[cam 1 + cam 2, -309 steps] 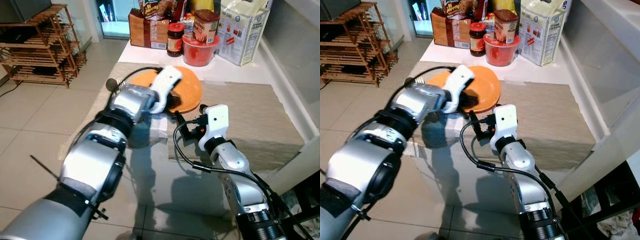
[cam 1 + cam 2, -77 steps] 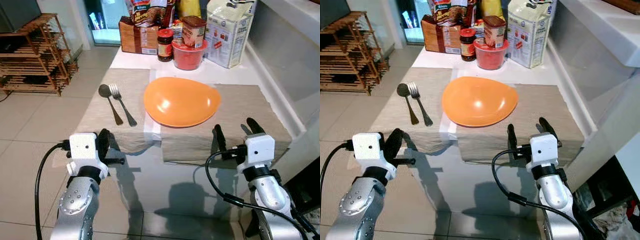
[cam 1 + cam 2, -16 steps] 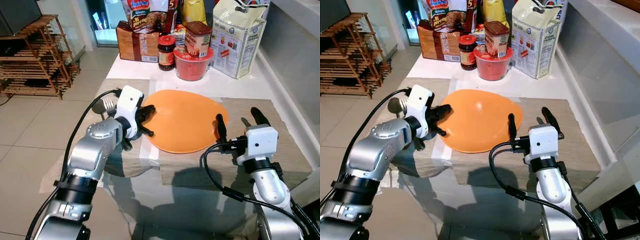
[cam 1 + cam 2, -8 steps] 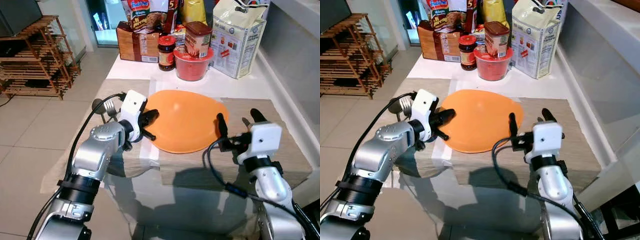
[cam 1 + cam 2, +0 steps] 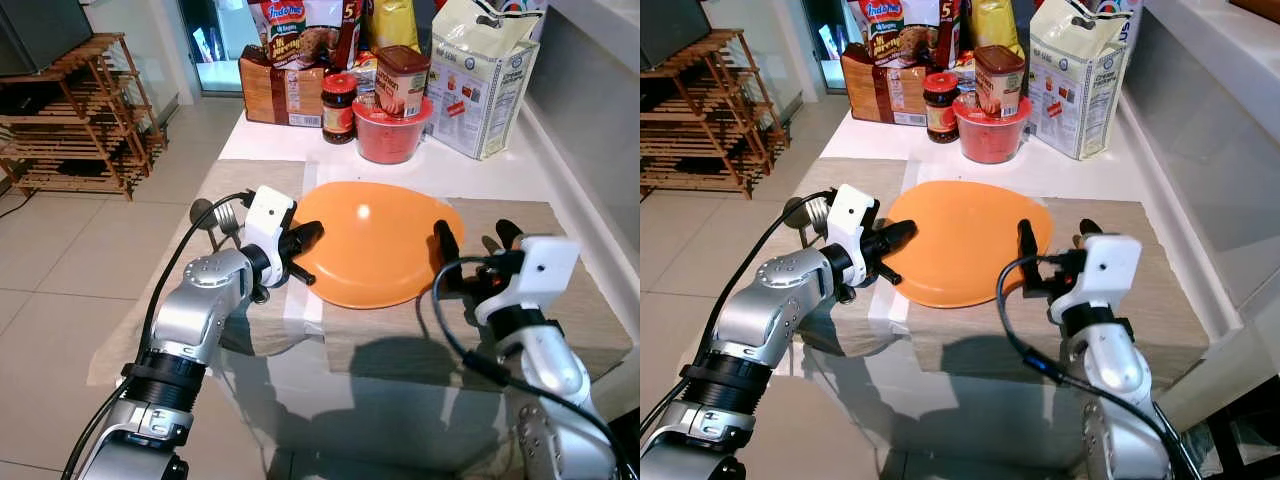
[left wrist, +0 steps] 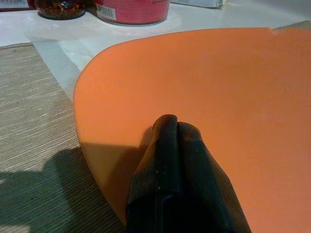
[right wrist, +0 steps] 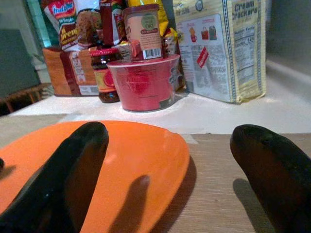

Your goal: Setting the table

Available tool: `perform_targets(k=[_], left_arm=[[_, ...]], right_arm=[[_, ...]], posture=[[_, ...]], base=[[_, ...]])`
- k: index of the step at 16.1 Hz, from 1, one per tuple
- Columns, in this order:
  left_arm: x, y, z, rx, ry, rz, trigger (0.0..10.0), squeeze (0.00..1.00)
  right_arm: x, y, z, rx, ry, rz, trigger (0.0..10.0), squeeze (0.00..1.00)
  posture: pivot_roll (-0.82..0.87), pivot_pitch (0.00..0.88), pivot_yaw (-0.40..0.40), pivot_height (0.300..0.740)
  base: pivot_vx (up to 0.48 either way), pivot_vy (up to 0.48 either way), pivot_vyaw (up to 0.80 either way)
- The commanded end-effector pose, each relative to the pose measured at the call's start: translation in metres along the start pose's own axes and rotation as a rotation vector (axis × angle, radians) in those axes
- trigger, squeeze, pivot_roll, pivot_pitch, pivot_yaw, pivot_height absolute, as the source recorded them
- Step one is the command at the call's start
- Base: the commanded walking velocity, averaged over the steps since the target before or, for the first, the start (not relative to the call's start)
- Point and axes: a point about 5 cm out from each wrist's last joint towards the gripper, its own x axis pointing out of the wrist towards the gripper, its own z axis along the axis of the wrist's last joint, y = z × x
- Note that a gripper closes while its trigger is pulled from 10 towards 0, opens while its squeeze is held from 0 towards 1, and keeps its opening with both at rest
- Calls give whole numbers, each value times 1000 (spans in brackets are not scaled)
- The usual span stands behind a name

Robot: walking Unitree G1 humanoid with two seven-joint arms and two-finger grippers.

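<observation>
plate (image 5: pixel 375 240): smooth orange plastic, with a soft sheen and one bright glint
placemats (image 5: pixel 560 300): coarse woven cloth, matt beige-brown
left gripper (image 5: pixel 306 255): fingers looked like matt black rubber, finely grained
right gripper (image 5: pixel 473 243): matt black fingers under a white plastic housing
arms (image 5: pixel 195 300): brushed silver metal, softly shiny
spoon and fork (image 5: pixel 215 215): dull metal
red tub (image 5: pixel 388 135): glossy plastic
cracker box (image 5: pixel 483 62): printed paper
rack (image 5: pixel 85 110): bare slatted wood
floor (image 5: pixel 60 260): glazed pale tiles
</observation>
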Motion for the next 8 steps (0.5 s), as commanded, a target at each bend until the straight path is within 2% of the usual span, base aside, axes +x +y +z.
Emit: perform_targets(k=[1, 5, 8], left_arm=[[2, -7, -27, -60, 94, -41, 10000, 0], [1, -12, -41, -122, 78, -65, 10000, 0], [-3, -12, -54, -127, 93, -61, 10000, 0]], right_arm=[[3, 1, 7, 57, -7, 10, 10000, 0], [7, 2, 16, 134, 5, 34, 10000, 0], [9, 0, 15, 193, 34, 27, 10000, 0]], posture=[[-91, 20, 56, 740], [-100, 23, 54, 740], [-98, 25, 51, 740]], base=[[0, 0, 0], [0, 0, 0], [0, 0, 0]])
